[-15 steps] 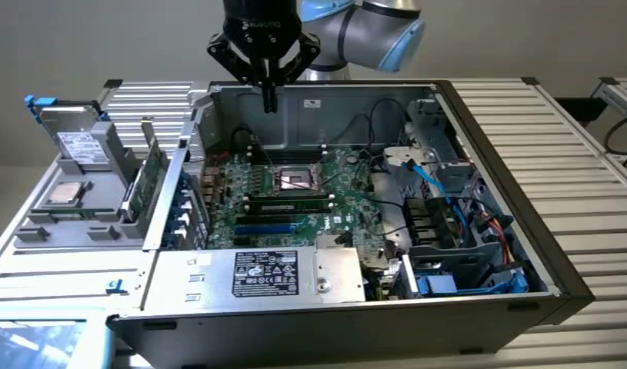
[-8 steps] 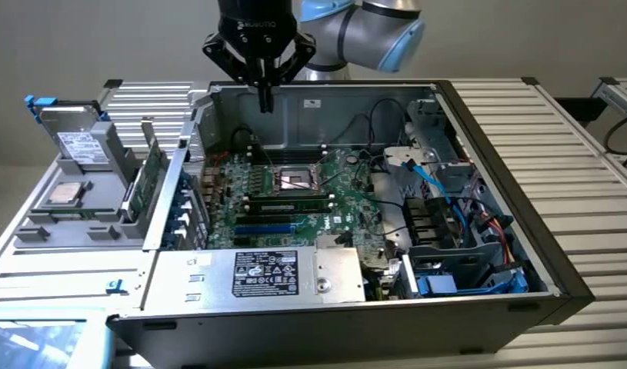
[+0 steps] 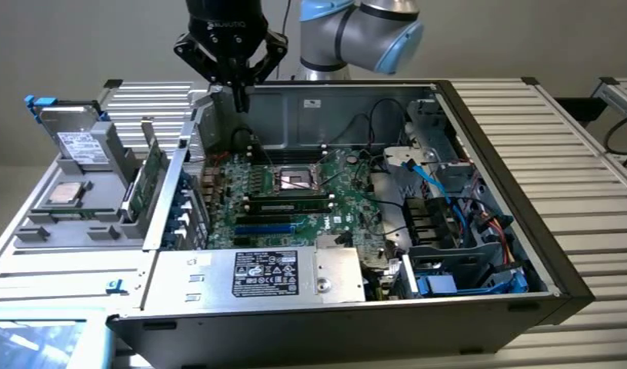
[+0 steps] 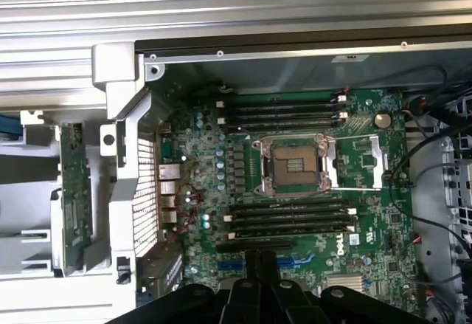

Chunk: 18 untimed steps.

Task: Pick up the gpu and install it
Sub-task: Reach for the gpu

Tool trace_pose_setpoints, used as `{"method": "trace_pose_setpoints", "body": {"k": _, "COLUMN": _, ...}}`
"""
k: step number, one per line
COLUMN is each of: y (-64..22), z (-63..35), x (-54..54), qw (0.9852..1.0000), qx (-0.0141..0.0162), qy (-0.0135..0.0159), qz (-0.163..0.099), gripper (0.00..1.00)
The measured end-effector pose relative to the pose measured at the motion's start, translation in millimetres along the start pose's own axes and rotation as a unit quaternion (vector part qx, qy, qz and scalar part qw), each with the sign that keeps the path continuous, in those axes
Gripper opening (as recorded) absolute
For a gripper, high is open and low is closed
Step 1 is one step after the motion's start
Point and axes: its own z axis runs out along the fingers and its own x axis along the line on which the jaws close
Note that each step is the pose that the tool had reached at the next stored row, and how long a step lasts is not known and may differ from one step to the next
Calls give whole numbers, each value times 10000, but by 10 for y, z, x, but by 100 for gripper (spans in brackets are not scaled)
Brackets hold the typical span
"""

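The gpu (image 3: 147, 184) stands on edge in the grey holder rack (image 3: 61, 231), just outside the case (image 3: 344, 330) on the exterior view's left. I'd guess it's parked upright so fingers can pinch its top edge. The gripper (image 3: 239, 98) hangs over the case's far corner, near the rack, jaws pressed together and holding nothing. Count – one gpu, one open case, one motherboard (image 3: 344, 223), one bare CPU socket (image 3: 292, 179).

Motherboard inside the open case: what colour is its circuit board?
The motherboard is green; it shows best in the wrist view.
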Motion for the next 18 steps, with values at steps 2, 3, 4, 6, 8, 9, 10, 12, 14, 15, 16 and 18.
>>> {"method": "trace_pose_setpoints", "body": {"k": 2, "y": -7, "z": -2, "x": 94, "qw": 10000, "qx": -17, "qy": 6, "qz": 1, "gripper": 12}}
{"method": "trace_pose_setpoints", "body": {"k": 3, "y": -10, "z": -3, "x": 139, "qw": 10000, "qx": -24, "qy": 9, "qz": 1, "gripper": 12}}
{"method": "trace_pose_setpoints", "body": {"k": 4, "y": -13, "z": -4, "x": 183, "qw": 10000, "qx": -34, "qy": 12, "qz": 1, "gripper": 12}}
{"method": "trace_pose_setpoints", "body": {"k": 6, "y": -19, "z": -6, "x": 275, "qw": 10000, "qx": -52, "qy": 20, "qz": 2, "gripper": 12}}
{"method": "trace_pose_setpoints", "body": {"k": 8, "y": -26, "z": -8, "x": 364, "qw": 10000, "qx": -67, "qy": 28, "qz": 3, "gripper": 12}}
{"method": "trace_pose_setpoints", "body": {"k": 9, "y": -29, "z": -9, "x": 410, "qw": 10000, "qx": -73, "qy": 32, "qz": 3, "gripper": 12}}
{"method": "trace_pose_setpoints", "body": {"k": 10, "y": -32, "z": -10, "x": 455, "qw": 10000, "qx": -79, "qy": 35, "qz": 4, "gripper": 12}}
{"method": "trace_pose_setpoints", "body": {"k": 12, "y": -38, "z": -12, "x": 545, "qw": 10000, "qx": -89, "qy": 41, "qz": 4, "gripper": 12}}
{"method": "trace_pose_setpoints", "body": {"k": 14, "y": -45, "z": -14, "x": 634, "qw": 9999, "qx": -98, "qy": 47, "qz": 4, "gripper": 12}}
{"method": "trace_pose_setpoints", "body": {"k": 15, "y": -48, "z": -15, "x": 684, "qw": 9999, "qx": -103, "qy": 50, "qz": 5, "gripper": 12}}
{"method": "trace_pose_setpoints", "body": {"k": 16, "y": -51, "z": -16, "x": 729, "qw": 9999, "qx": -108, "qy": 52, "qz": 6, "gripper": 12}}
{"method": "trace_pose_setpoints", "body": {"k": 18, "y": -57, "z": -18, "x": 818, "qw": 9999, "qx": -115, "qy": 57, "qz": 5, "gripper": 12}}
